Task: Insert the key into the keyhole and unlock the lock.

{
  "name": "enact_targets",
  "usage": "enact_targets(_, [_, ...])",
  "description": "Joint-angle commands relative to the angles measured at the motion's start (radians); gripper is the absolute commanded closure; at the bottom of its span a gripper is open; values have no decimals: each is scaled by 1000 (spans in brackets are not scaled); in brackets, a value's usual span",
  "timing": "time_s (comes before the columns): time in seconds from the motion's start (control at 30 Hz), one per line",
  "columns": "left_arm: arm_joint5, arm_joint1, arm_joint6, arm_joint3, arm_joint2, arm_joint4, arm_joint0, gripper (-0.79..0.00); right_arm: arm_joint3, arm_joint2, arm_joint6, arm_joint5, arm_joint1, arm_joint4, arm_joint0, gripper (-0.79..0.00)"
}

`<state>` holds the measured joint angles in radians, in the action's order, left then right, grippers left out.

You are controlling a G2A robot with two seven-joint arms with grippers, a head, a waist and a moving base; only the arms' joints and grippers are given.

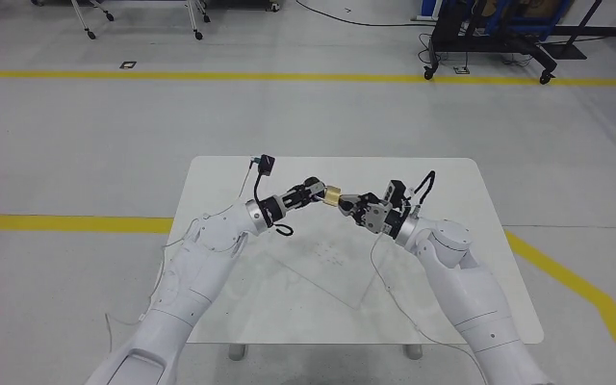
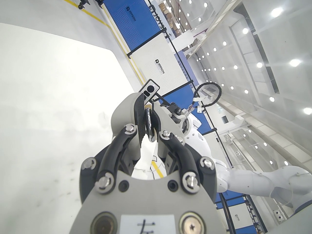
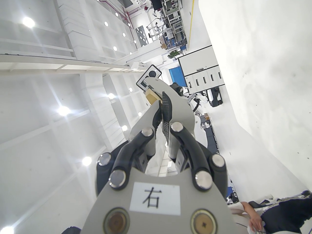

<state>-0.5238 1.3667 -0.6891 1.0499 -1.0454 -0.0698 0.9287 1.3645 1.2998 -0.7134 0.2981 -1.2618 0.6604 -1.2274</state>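
Note:
Above the middle of the white table [image 1: 231, 183] my two arms meet. A small brass padlock [image 1: 331, 196] hangs in the air between them. My left gripper [image 1: 316, 190] is shut on the padlock's steel shackle [image 2: 149, 125], with the brass body [image 2: 148, 107] just past its fingertips. From the other side, my right gripper [image 1: 348, 203] is shut on the key, which is almost hidden between its pads [image 3: 166, 108]. In the right wrist view the padlock [image 3: 151, 96] sits right at the tip of the right gripper [image 3: 158, 99]. The keyhole itself is hidden.
The tabletop below the grippers is bare white with faint scuffs [image 1: 327, 255]. Black cables [image 1: 425, 185] loop off both wrists. Yellow floor lines [image 1: 289, 75] and wheeled racks [image 1: 491, 38] lie well away from the table.

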Motion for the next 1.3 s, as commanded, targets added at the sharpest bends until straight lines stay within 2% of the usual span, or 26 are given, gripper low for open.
enact_targets(0.0, [2,-1,-3,0,0,3,0,0,-5,3,-6,-2,1,7,1,0])
enact_targets(0.2, [11,-4,-37,-1,2,-2,-4,0,-19,17,-30,-2,5,31,3,0])
enact_targets(0.47, [107,-7,-202,-15,19,-66,-24,0,-9,14,-21,6,12,2,6,0])
enact_targets(0.57, [117,-10,-216,-21,14,-70,-33,0,-6,10,-17,11,14,-10,7,0])
enact_targets(0.97, [10,-19,-8,18,29,180,-6,0,19,-4,-31,41,30,-119,16,0])
enact_targets(1.23, [-62,-23,130,41,21,265,18,0,33,-4,-27,49,35,-123,11,0])
enact_targets(1.27, [-65,-23,140,42,20,267,20,0,32,-6,-25,49,35,-124,12,-77])
